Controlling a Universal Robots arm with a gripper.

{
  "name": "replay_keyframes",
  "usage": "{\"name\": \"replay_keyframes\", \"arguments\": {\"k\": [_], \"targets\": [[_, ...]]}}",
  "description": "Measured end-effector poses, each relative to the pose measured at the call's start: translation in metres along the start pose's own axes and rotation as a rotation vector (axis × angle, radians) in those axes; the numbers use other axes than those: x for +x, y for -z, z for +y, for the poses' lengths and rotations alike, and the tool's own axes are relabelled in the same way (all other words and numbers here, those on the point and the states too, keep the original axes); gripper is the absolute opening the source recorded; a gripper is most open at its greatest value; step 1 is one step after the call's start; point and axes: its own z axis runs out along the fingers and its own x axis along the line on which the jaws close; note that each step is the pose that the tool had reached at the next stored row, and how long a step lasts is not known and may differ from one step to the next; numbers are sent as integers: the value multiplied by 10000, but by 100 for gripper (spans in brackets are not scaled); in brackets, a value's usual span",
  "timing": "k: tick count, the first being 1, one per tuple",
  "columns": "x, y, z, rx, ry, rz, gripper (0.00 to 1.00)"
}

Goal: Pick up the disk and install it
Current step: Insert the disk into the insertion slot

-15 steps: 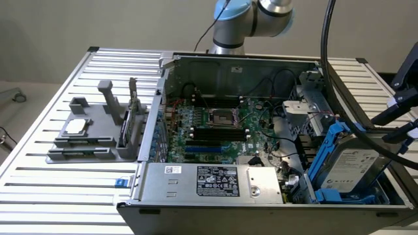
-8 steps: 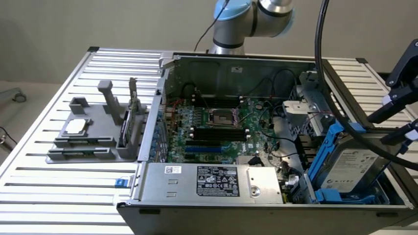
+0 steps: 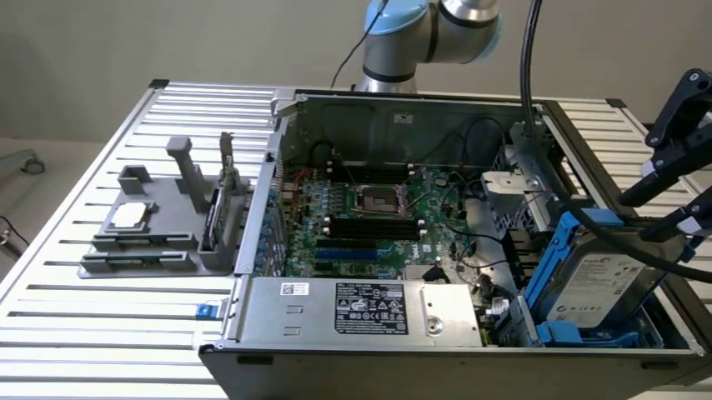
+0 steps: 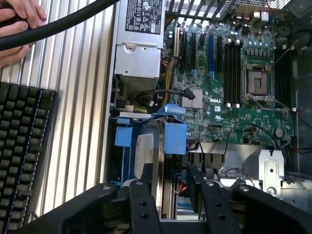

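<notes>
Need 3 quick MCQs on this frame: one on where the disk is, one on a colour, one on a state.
1. Where is the disk?
A) on the grey fixture
B) inside the case, at the exterior view's right
C) on the bare table

2. What colour is its carrier bracket?
A) red
B) green
C) blue

3. The case is:
A) open, motherboard exposed
B) closed by a side panel
C) lying upside down

Answers: 1 B, the disk leans tilted in the bay at that end of the case. 2 C, the frame around it is bright blue. 3 A, the board and its slots lie in plain view.
</notes>
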Motion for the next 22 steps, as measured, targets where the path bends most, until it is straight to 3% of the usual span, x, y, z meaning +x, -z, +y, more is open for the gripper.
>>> {"name": "replay_keyframes", "arguments": {"k": [4,7,10,14,16,19,22], "targets": [[-52,-35,12,237,13,48,41],[-84,-60,20,405,9,147,41],[-91,-77,29,516,-20,360,41],[-90,-82,44,582,-84,722,41],[-91,-86,57,623,-107,854,41],[-92,-105,97,759,-131,1023,41],[-92,-129,125,949,-137,1109,41]]}}
